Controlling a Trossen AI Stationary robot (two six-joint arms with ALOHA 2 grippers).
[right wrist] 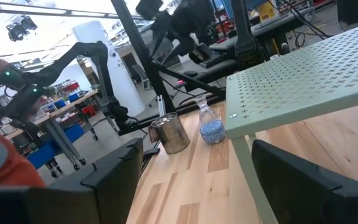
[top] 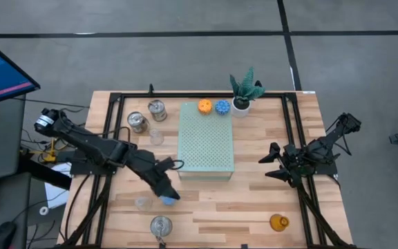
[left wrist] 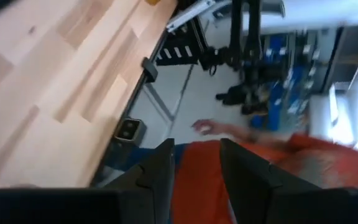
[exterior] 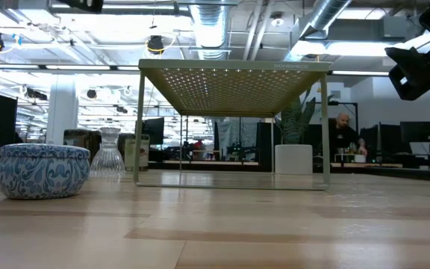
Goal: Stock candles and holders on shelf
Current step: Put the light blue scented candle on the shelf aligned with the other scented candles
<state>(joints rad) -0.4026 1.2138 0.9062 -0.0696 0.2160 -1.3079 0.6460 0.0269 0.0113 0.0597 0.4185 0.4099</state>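
The mint-green shelf [top: 206,142] stands mid-table, with an orange candle [top: 204,106] and a blue candle [top: 222,107] on its far end. Another blue candle [top: 166,201] lies on the table at the near left, well below my left gripper [top: 164,193]. This gripper is open with nothing between its fingers [left wrist: 196,146]. In the right wrist view that candle [right wrist: 212,132] shows at the foot of a clear glass [top: 144,203]. My right gripper [top: 267,168] hangs open and empty right of the shelf.
Two silver tins [top: 157,108] [top: 137,122] and a clear glass [top: 157,137] stand at the far left. A third tin [top: 161,225] is at the near edge. An amber glass [top: 278,222] is near right. A potted plant [top: 244,93] stands behind the shelf.
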